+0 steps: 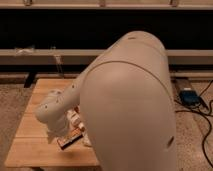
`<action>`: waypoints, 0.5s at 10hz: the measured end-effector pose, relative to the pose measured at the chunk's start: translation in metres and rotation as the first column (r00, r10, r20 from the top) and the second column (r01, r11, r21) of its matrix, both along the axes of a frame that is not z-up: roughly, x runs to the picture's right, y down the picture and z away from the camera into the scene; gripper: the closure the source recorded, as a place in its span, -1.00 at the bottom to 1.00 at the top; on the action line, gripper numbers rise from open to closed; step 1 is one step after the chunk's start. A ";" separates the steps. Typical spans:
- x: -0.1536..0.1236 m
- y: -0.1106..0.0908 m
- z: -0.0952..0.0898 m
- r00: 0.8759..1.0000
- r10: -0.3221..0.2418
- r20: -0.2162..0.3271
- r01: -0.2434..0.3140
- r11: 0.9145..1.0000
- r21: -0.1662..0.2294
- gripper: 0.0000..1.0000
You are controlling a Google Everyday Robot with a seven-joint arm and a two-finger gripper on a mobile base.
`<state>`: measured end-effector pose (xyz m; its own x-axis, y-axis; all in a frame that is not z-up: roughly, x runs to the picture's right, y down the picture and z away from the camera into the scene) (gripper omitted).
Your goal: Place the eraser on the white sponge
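The eraser point(69, 141), a small dark bar with orange-tan edging, lies on the wooden table point(30, 150) near its front edge. My gripper point(64, 132) is at the end of the white arm point(55, 112), low over the table and just above and left of the eraser. A whitish oblong block point(75, 119) sits right behind the eraser. The white sponge is almost wholly hidden behind my large upper arm point(130, 100); only a pale sliver point(86, 142) shows right of the eraser.
My upper arm fills the middle and right of the view and hides the table's right half. A dark low shelf point(40, 52) runs behind the table. A blue device point(189, 95) and cables lie on the floor at the right.
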<state>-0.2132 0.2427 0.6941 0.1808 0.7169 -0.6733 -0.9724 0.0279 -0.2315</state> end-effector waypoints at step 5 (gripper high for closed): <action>0.016 -0.039 -0.016 0.906 -0.199 0.374 0.142 0.974 0.175 -0.30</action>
